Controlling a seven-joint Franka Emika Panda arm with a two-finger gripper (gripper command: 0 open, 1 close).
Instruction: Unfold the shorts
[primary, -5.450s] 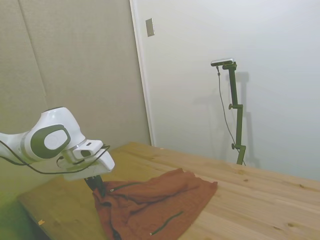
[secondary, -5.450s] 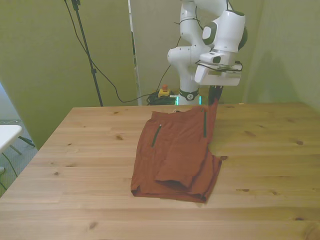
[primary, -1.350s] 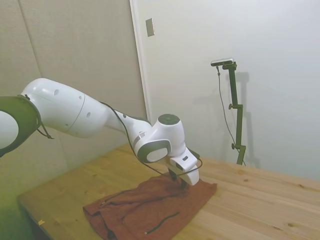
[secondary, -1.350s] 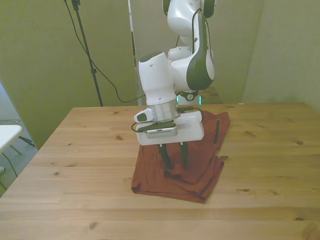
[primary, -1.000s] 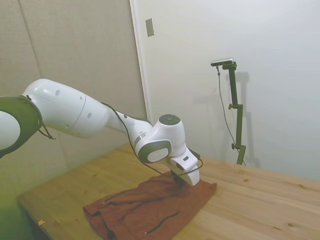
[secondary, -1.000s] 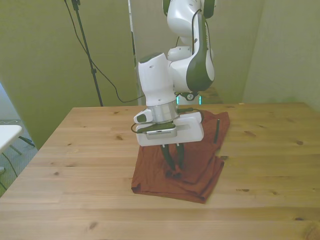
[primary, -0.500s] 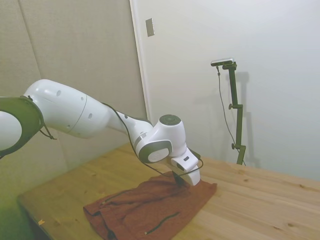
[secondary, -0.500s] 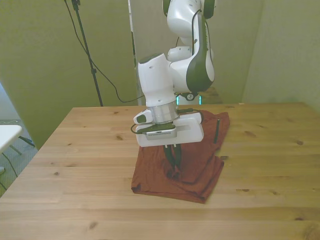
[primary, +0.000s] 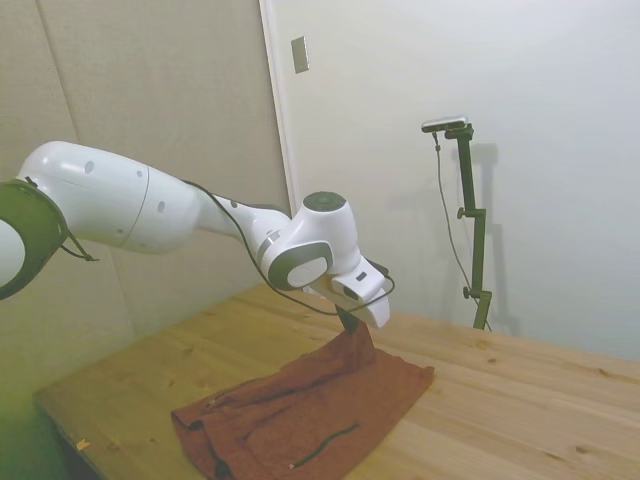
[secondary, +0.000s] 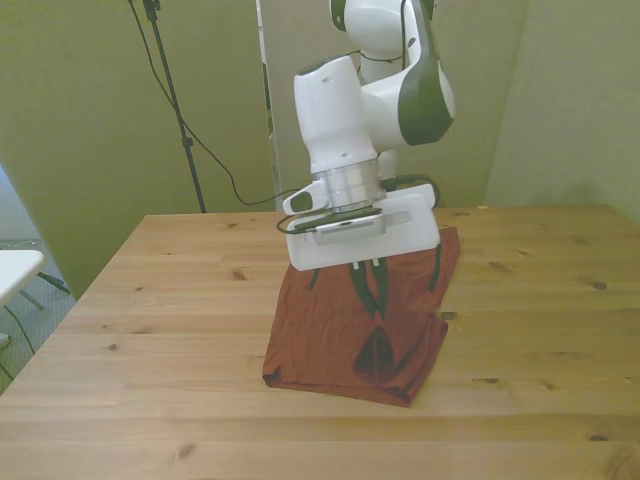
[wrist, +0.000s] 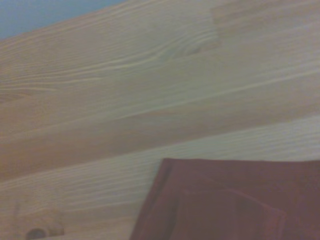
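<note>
Rust-red soft fabric: the shorts (secondary: 345, 330), one item, lying mid-way along the wooden surface (secondary: 150, 330), still doubled over on themselves with dark zip lines showing on top.

Tool (secondary: 374, 305): clenched on a pinch of the upper layer, which rises into a small peak under the fingers in the side view (primary: 355, 345); the rest of the garment rests on the wood.

Wrist view: a hemmed corner of the shorts (wrist: 225, 200) against bare boards; out of focus, no more to be read from it.

Step in hand, as judged: peeling the folded layer open.
- You carry the pinch low and outward toward the front view's right, so the flap rolls over its crease and does not drag the whole garment.
- You watch that only the top layer is taken; if the lower layer lifts as well, the fold merely travels.
- You let go only once the flap lies flat, well past the fold line.
</note>
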